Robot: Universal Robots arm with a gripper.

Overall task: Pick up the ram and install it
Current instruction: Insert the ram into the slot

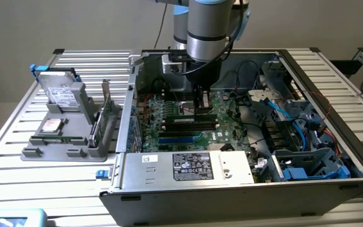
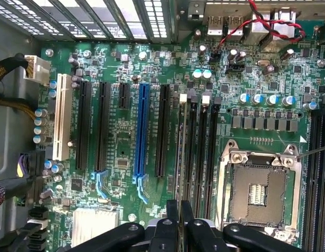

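Observation:
The ram (image 1: 185,117) is a thin green stick standing on edge along the memory slots of the motherboard (image 1: 226,111), inside the open computer case. My gripper (image 1: 200,109) reaches straight down into the case and meets the stick's top edge. In the wrist view the ram (image 2: 181,157) appears edge-on as a thin line, running from a white latch down to my gripper (image 2: 179,210). Both black fingers (image 2: 171,212) are closed tight against it. The stick lines up with the slot next to the free black memory slots (image 2: 202,152).
The bare processor socket (image 2: 259,191) lies beside the memory slots. The power supply (image 1: 188,166) lies along the case's near wall, with cables and a blue drive cage (image 1: 307,165) at the exterior view's right. A grey fixture (image 1: 62,152) outside holds a hard drive (image 1: 62,92), a silver processor chip (image 1: 51,125) and a bracketed green card (image 1: 102,116).

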